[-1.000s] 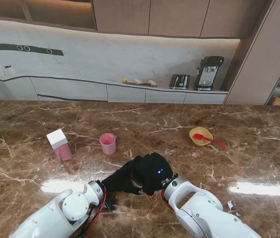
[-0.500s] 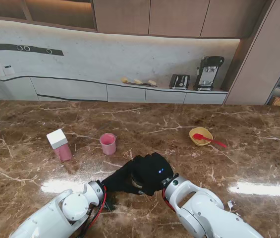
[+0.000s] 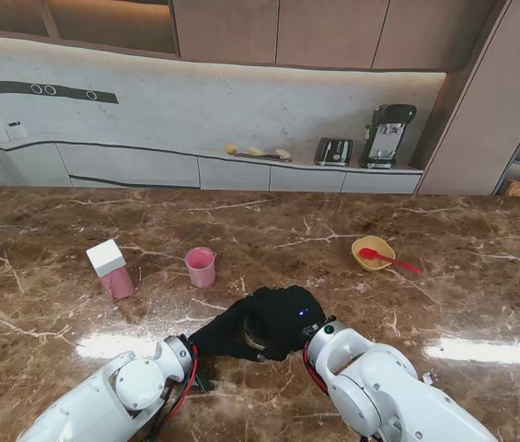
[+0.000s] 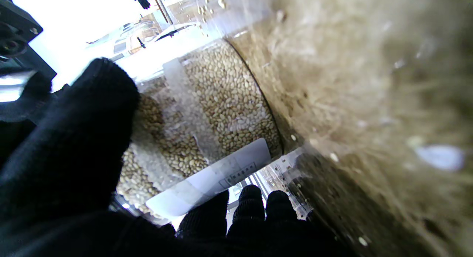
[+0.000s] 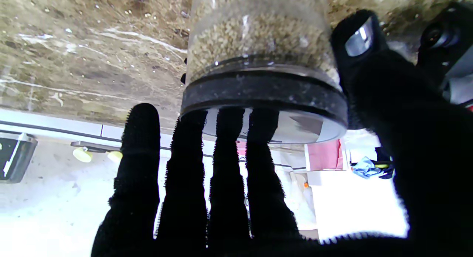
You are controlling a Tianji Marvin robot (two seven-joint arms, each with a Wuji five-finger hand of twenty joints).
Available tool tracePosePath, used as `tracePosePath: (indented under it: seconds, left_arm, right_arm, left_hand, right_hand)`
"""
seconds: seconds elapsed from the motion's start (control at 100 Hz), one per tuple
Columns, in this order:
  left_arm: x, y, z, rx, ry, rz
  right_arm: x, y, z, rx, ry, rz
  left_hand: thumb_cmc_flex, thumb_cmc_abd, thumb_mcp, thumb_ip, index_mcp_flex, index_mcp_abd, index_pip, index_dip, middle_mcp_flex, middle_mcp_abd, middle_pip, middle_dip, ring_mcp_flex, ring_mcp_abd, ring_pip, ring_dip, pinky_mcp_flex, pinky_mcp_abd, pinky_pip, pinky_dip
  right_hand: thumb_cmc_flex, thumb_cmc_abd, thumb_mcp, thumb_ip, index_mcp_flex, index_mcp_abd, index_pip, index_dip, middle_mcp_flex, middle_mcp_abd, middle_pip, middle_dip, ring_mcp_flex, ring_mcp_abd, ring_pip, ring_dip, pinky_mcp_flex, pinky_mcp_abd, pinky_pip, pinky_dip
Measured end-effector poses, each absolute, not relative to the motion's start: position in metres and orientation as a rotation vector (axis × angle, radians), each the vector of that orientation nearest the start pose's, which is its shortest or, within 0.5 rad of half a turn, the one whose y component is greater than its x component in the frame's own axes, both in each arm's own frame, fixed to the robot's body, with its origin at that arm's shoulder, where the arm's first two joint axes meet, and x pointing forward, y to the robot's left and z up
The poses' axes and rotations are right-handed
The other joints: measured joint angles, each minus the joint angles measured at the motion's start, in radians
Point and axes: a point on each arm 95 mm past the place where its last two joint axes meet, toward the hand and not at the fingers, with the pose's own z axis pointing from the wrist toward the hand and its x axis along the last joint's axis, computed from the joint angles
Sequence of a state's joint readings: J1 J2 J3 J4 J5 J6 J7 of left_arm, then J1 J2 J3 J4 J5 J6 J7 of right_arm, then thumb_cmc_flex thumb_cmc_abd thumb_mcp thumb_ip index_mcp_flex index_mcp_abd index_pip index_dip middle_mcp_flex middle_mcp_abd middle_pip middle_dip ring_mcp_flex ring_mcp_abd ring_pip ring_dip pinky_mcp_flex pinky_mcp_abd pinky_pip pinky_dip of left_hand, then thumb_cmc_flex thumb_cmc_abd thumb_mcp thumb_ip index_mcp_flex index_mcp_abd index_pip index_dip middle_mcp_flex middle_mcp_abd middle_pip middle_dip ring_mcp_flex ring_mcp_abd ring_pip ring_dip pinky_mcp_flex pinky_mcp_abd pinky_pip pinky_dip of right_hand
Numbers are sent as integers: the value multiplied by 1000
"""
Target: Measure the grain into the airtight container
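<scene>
A clear jar of grain (image 4: 221, 98) with a white label stands near me at the table's middle. My left hand (image 3: 221, 333) is shut around its body, thumb (image 4: 74, 131) on one side and fingertips (image 4: 251, 209) on the other. The jar (image 5: 258, 31) carries a black lid (image 5: 262, 91). My right hand (image 3: 283, 315) lies over that lid, fingers (image 5: 225, 175) across its top and the thumb against its rim. In the stand view both hands hide the jar. A pink cup (image 3: 201, 267) and a pink container with a white lid (image 3: 110, 269) stand farther off to the left.
A yellow bowl (image 3: 373, 251) with a red spoon (image 3: 392, 261) in it sits to the far right on the brown marble table (image 3: 444, 304). Behind the table runs a counter with a toaster (image 3: 333, 151) and a coffee machine (image 3: 387, 134).
My right wrist has swung slightly to the right while the hand stays on the lid. The left hand and the jar have not moved.
</scene>
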State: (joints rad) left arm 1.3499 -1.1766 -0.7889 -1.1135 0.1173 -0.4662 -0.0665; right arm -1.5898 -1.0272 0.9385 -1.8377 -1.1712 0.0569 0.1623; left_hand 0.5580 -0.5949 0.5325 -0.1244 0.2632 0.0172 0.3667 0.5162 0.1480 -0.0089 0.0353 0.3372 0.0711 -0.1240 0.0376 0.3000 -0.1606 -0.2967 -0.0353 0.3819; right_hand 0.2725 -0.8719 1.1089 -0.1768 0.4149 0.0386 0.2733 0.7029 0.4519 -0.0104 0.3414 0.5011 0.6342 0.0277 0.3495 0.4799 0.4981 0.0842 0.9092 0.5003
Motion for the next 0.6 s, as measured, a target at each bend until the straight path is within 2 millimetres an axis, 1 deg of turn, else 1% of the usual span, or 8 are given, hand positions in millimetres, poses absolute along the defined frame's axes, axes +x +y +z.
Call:
tracePosePath:
  seconds: [0.15, 0.2, 0.24, 0.25, 0.26, 0.35, 0.53, 0.6]
  left_arm:
    - [373, -89, -445, -1989, 1591, -2148]
    - [372, -89, -445, -1989, 1592, -2148]
    - [372, -89, -445, -1989, 1592, -2148]
    - [372, -89, -445, -1989, 1592, -2148]
    - [372, -89, -445, -1989, 1592, -2148]
    - [372, -89, -445, -1989, 1593, -2147]
    - [372, -89, -445, -1987, 1595, -2147]
    - [372, -89, -445, -1987, 1595, -2147]
  right_arm:
    - [336, 104, -317, 1002, 1878, 1453]
    - [338, 105, -317, 1014, 1875, 1455]
    - [338, 105, -317, 1014, 1873, 1453]
    - [338, 105, -317, 1013, 1872, 1453]
    - [338, 105, -317, 1012, 1872, 1452]
    - [338, 106, -316, 1003, 1872, 1447]
    - [339, 108, -318, 985, 1861, 1460]
    - [339, 107, -319, 979, 1852, 1471]
  left_hand:
    - [0, 0, 0, 0, 0, 0, 0, 0, 0, 0, 0, 0, 0, 0, 0, 0, 0, 0, 0, 0]
    - [0, 0, 0, 0, 0, 0, 0, 0, 0, 0, 0, 0, 0, 0, 0, 0, 0, 0, 0, 0]
    - [0, 0, 0, 0, 0, 0, 0, 0, 0, 0, 0, 0, 0, 0, 0, 0, 0, 0, 0, 0]
    - [0, 0, 0, 0, 0, 0, 0, 0, 0, 0, 0, 0, 0, 0, 0, 0, 0, 0, 0, 0]
    - [0, 0, 0, 0, 0, 0, 0, 0, 0, 0, 0, 0, 0, 0, 0, 0, 0, 0, 0, 0]
    - [0, 0, 0, 0, 0, 0, 0, 0, 0, 0, 0, 0, 0, 0, 0, 0, 0, 0, 0, 0]
    - [0, 0, 0, 0, 0, 0, 0, 0, 0, 0, 0, 0, 0, 2, 0, 0, 0, 2, 0, 0]
    - [0, 0, 0, 0, 0, 0, 0, 0, 0, 0, 0, 0, 0, 2, 0, 0, 0, 2, 0, 0]
  right_hand:
    - [0, 9, -1, 0, 1, 1, 19, 0, 32, 0, 9, 4, 1, 2, 59, 50, 23, -4, 22, 0]
    - [1, 10, -1, 0, 2, 1, 33, 10, 49, 0, 39, 26, 1, 2, 89, 63, 37, -11, 39, 0]
    - [2, 10, -1, 0, 6, 1, 52, 16, 56, 0, 43, 38, 2, 2, 107, 77, 48, -17, 55, 0]
    - [2, 10, -1, 0, 16, 1, 51, 19, 62, 0, 61, 40, 2, 2, 110, 77, 49, -20, 63, 0]
    - [3, 10, -1, 0, 17, 1, 69, 24, 63, 0, 61, 44, 2, 2, 115, 77, 51, -23, 64, 0]
    - [27, 7, -12, -2, 36, -3, 75, 36, 87, 7, 74, 69, 12, 9, 144, 112, 77, -26, 104, 8]
    - [38, -12, -47, -5, 86, -11, 101, 52, 133, 6, 92, 110, 54, 34, 190, 125, 111, -36, 154, 9]
    - [38, -13, -56, -5, 87, -11, 107, 60, 136, 6, 99, 117, 62, 39, 198, 125, 117, -36, 164, 9]
